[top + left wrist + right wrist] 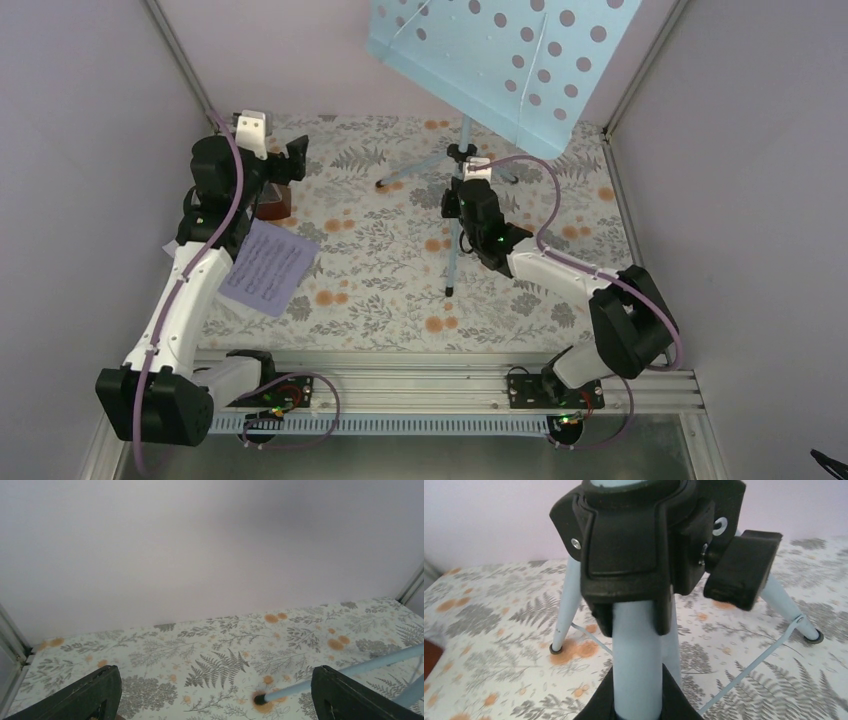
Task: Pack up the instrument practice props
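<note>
Sheet-music page [268,268] lies flat on the table [400,300] nearest us, beside the left arm [185,290], with the metronome [277,207] just beyond it. We note the left gripper [220,702] spread wide, holding nothing. Farther back, the right gripper [638,700] is clamped on the front leg of the music stand [500,60], standing mid-table.

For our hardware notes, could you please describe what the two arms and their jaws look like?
The left arm and right arm each have white tubular links between bulky black joint housings, with a lilac cable looped alongside. Small green lights glow on the right arm. The jaws are matte black wedges.
</note>
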